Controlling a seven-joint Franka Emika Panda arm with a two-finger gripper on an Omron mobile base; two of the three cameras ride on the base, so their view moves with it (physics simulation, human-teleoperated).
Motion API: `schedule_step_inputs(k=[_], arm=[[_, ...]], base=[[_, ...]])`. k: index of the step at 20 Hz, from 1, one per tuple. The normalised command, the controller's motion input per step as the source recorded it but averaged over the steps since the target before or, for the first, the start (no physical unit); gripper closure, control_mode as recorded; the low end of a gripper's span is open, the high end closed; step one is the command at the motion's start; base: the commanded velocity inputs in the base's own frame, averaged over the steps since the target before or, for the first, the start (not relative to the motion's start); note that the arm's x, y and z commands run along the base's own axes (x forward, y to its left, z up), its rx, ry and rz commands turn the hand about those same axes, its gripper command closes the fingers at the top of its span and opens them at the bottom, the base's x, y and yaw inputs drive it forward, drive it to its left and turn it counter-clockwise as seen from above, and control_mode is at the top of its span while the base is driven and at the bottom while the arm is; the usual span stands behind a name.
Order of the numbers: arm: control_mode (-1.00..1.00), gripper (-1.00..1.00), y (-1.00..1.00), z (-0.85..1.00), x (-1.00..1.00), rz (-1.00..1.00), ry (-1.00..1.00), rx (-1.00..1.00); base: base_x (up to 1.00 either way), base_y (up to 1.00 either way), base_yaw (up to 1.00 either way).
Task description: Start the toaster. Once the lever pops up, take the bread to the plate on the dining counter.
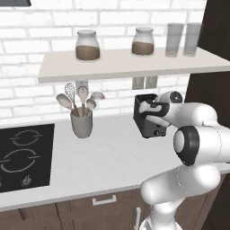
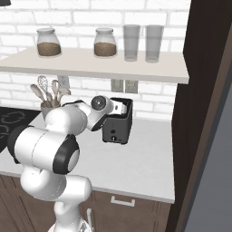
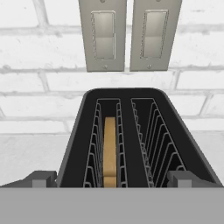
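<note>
The black toaster (image 1: 150,128) (image 2: 117,131) stands on the pale worktop against the brick wall, under the shelf. In the hand view I look down into the toaster (image 3: 78,131); the bread (image 3: 110,148), a thin brown slice, stands on edge in the left slot and the right slot holds nothing. My gripper (image 1: 144,108) (image 2: 123,108) (image 3: 113,179) hovers just above the toaster's near end. It is open, with the left fingertip (image 3: 43,178) at the body's left edge, the right one over the right slot, and nothing held. The plate and the dining counter are out of view.
A grey utensil holder (image 1: 81,121) with wooden spoons stands left of the toaster, and a black hob (image 1: 24,155) lies further left. The shelf (image 1: 130,67) above carries jars and glasses. Two wall switches (image 3: 127,35) sit behind the toaster. A tall dark cabinet (image 2: 204,90) closes the right side.
</note>
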Motion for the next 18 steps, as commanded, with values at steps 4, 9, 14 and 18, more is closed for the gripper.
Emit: schedule_step_inputs(k=[4, 9, 14, 18], arm=[[-1.0, -1.0, 0.0, 0.0, 0.0, 0.0, 0.0, 0.0], [-1.0, -1.0, 0.0, 0.0, 0.0, 0.0, 0.0, 0.0], [-1.0, -1.0, 0.0, 0.0, 0.0, 0.0, 0.0, 0.0], [-1.0, -1.0, 0.0, 0.0, 0.0, 0.0, 0.0, 0.0]], base=[[0.0, 0.0, 0.0], [0.0, 0.0, 0.0], [0.0, 0.0, 0.0], [0.0, 0.0, 0.0]])
